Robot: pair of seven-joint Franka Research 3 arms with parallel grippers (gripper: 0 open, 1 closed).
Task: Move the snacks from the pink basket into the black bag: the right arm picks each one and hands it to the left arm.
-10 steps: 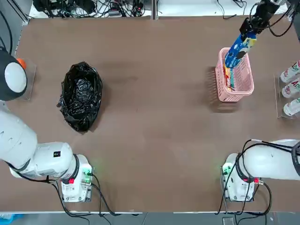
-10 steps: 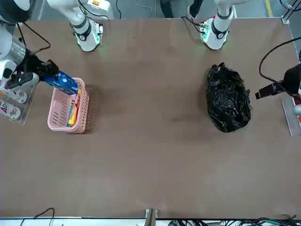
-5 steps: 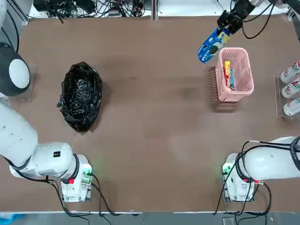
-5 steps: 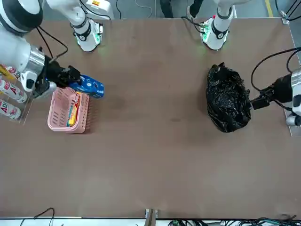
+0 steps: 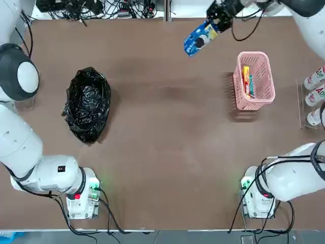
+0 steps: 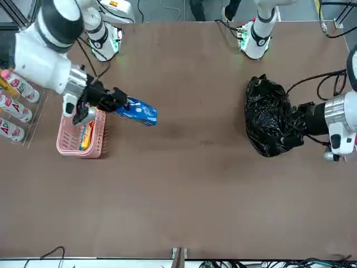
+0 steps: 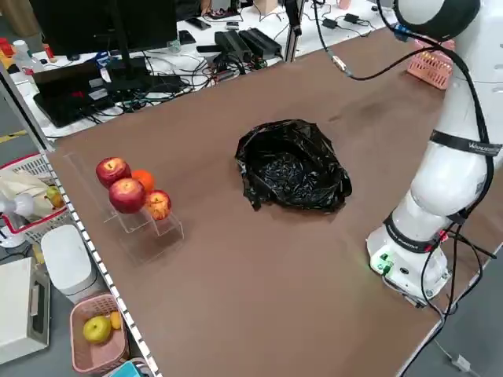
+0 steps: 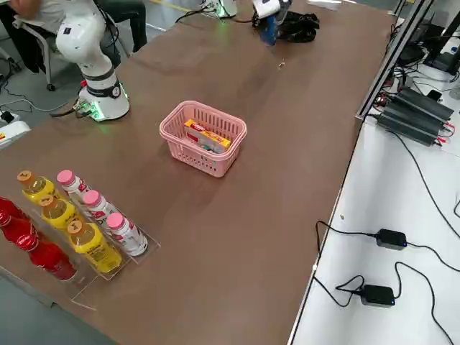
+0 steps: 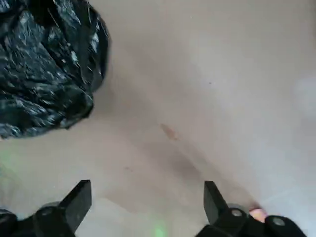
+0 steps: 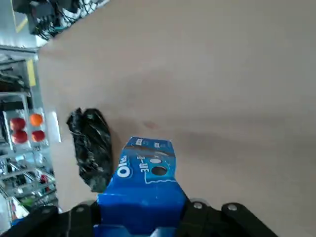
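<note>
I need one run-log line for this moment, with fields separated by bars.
right claw: shut on blue snack, in air | left claw: open, near black bag | pink basket: two snacks left

Table (image 5: 167,132): brown surface filling most of the top view.
Bottles (image 8: 79,226): lower left of the right side view; yellow, white and red ones, upright in rows on a clear rack (image 8: 108,280).
Fruit (image 7: 130,192): left of centre in the left side view; two red apples, one orange and one smaller red-yellow fruit on a clear stand (image 7: 149,236) at the table edge.
Bin (image 7: 98,338): bottom left of the left side view; pink, off the table, holding a green apple.
Cables (image 5: 101,7): upper edge of the top view, behind the table.
Power bricks (image 8: 381,266): lower right of the right side view, on a white top.
</note>
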